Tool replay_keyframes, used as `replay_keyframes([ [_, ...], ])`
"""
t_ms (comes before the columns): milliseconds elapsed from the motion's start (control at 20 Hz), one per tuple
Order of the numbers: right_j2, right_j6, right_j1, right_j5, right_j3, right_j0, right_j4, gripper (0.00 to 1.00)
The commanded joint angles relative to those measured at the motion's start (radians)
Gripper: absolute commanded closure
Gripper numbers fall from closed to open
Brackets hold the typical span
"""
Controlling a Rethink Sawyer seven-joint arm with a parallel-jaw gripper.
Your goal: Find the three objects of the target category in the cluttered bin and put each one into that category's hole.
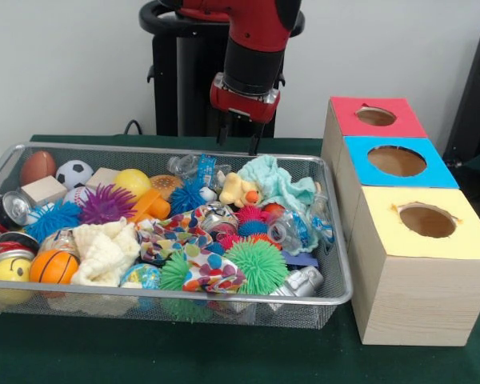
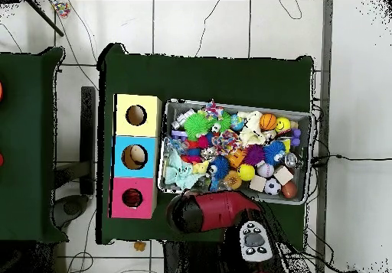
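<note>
A green pom ball (image 1: 258, 264) fills the front of the wire bin (image 1: 336, 276) on the tabletop (image 1: 224, 352). Farther back, the yellow duck (image 1: 237, 190) lies in front of the tool (image 1: 239, 138), fingers apart and empty. The red-topped box's hole (image 1: 375, 116) sits off to its side.

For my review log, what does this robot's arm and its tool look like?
The arm is glossy red with a black cylindrical wrist section and a red collar below it. The tool has two thin dark fingers. From overhead, the arm shows as a red and black bulk.
</note>
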Motion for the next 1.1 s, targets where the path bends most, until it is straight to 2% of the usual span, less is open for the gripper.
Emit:
replay_keyframes([
  [50, 0.086, -0.008, 0.056, 0.060, -0.141, -0.018, 0.012, 0.00],
  [350, 0.079, 0.011, 0.044, 0.075, -0.141, 0.001, 0.018, 0.00],
  [550, 0.120, -0.022, -0.055, 0.147, -0.088, -0.020, 0.054, 0.00],
  [650, 0.127, -0.031, -0.072, 0.176, -0.085, -0.022, 0.061, 0.00],
  [1100, 0.127, -0.016, 0.011, 0.150, -0.170, -0.028, 0.034, 0.00],
])
